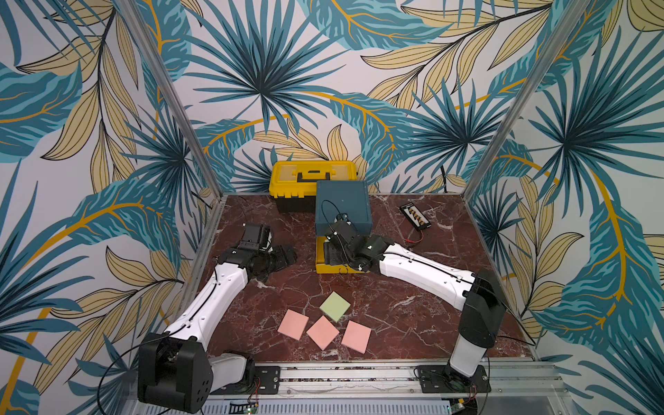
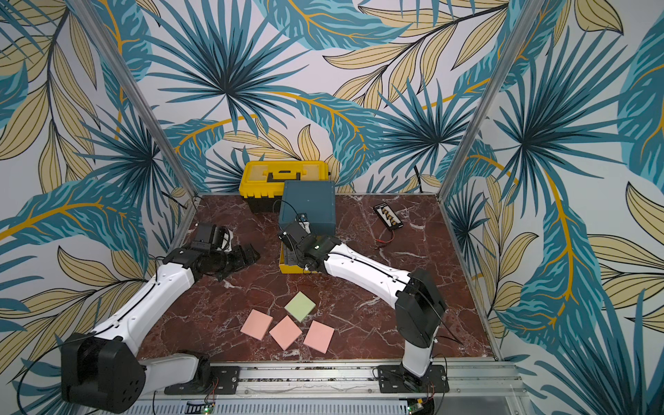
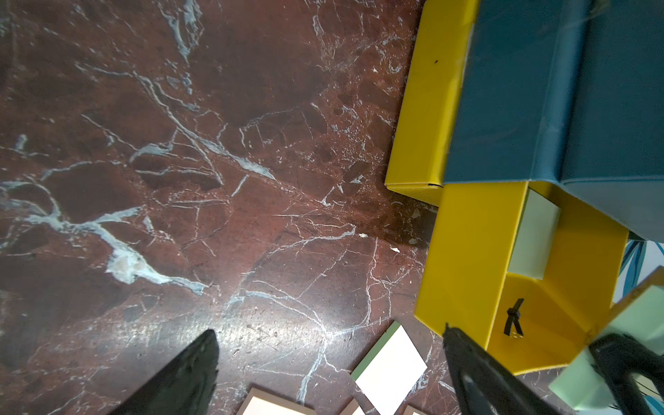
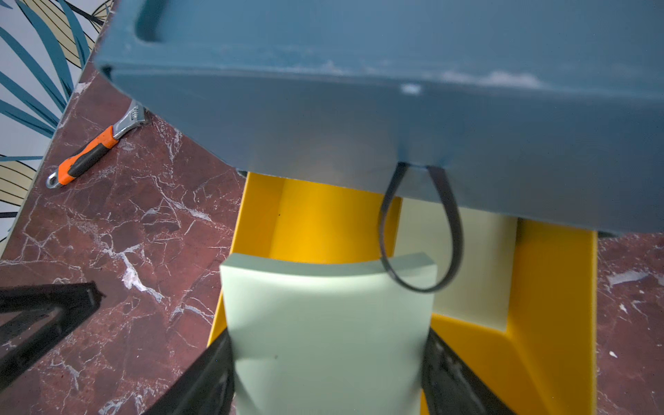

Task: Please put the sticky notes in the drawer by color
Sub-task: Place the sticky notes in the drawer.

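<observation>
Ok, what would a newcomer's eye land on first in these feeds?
First, the right gripper clamping a light green pad above the front of the pulled-out yellow drawer of the teal cabinet, where a second green pad already lies. Next, three pink pads fanned beside a loose green pad near the front of the red marble table.

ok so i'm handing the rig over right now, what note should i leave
Left gripper open, empty, near the cabinet.
Right gripper shut on a green pad over the open yellow drawer; a second green pad lies inside.
On the table: third green pad, three pink pads.
No blue pads in view.
To do: release this pad, then file the third green and the pinks.
</observation>
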